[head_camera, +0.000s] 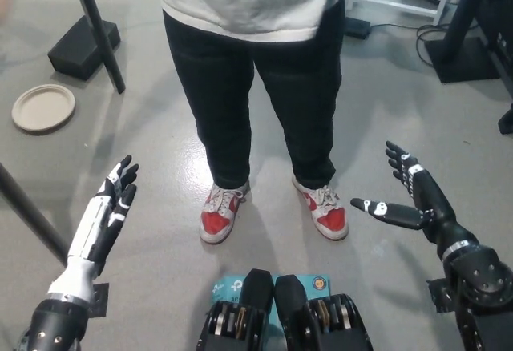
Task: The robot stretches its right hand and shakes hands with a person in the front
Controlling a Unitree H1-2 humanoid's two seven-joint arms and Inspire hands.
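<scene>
Both robot hands hang low and apart, neither in contact with anyone. The black right hand (413,195) sits at the lower right, fingers spread and holding nothing, well below the height where a handshake could meet. The white left hand (112,199) rests at the lower left, fingers extended and empty too. The person (252,86) stands directly in front, in a grey shirt, black trousers and red-and-white sneakers (218,213); neither of the person's hands can be clearly made out, only a blur at the upper left corner. On the grey floor (160,271) to the left lie a round beige plate (43,106) and a black block (84,44) beside a dark slanted pole (96,26).

Judging from this, no clasp is in progress: either the shake is over or it has not begun. If another is wanted, the right arm needs to rise forward towards the person's waist height, palm turned inward and kept spread, and wait for an offered hand before closing.
</scene>
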